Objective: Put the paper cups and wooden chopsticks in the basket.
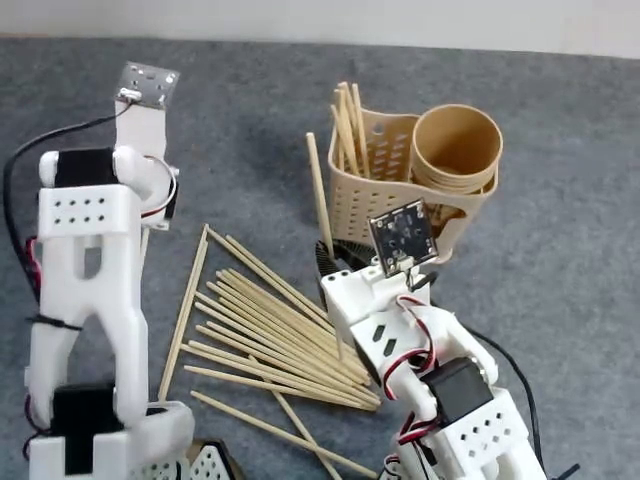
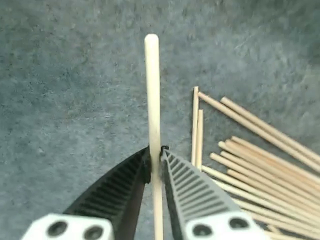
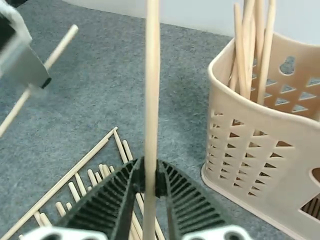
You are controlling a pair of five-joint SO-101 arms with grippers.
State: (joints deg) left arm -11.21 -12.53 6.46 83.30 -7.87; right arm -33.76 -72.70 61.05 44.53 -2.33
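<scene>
My left gripper (image 2: pixel 155 151) is shut on a wooden chopstick (image 2: pixel 152 90) and holds it above bare carpet, beside the loose chopstick pile (image 2: pixel 260 160). My right gripper (image 3: pixel 150 169) is shut on another chopstick (image 3: pixel 151 75), held upright just beside the beige basket (image 3: pixel 260 150). From above, that chopstick (image 1: pixel 318 190) stands at the basket's (image 1: pixel 380 205) outer wall. Stacked paper cups (image 1: pixel 456 148) and several chopsticks (image 1: pixel 347 130) sit inside the basket. The pile of chopsticks (image 1: pixel 270 330) lies on the carpet between the two arms.
Grey carpet (image 1: pixel 250 110) covers the table. The left arm (image 1: pixel 90 260) stands along the left side and the right arm (image 1: pixel 440 380) at the lower right. Cables run beside both arms. In the right wrist view, the other arm's gripper (image 3: pixel 22 55) and its chopstick appear farther off.
</scene>
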